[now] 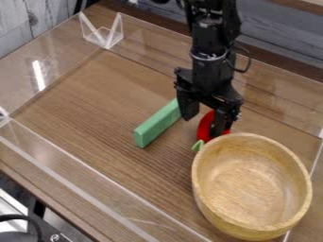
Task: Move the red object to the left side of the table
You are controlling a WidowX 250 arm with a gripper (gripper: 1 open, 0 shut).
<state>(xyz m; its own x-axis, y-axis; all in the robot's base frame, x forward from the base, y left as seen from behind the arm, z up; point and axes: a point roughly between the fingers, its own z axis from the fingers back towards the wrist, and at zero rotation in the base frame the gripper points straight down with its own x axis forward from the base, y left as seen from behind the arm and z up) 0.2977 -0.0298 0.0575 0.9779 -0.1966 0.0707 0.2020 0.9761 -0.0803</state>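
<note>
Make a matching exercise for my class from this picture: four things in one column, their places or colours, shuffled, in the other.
Things
1. wooden bowl
2. long block
3. strawberry-like toy
4. robot's fingers

Places, colours or states
A. red, with a light green leafy end
B. open, above the table
C. green, left of the strawberry-like toy in the picture
D. pale tan, at the lower right of the picture

Right pairs
1-D, 2-C, 3-A, 4-B
</note>
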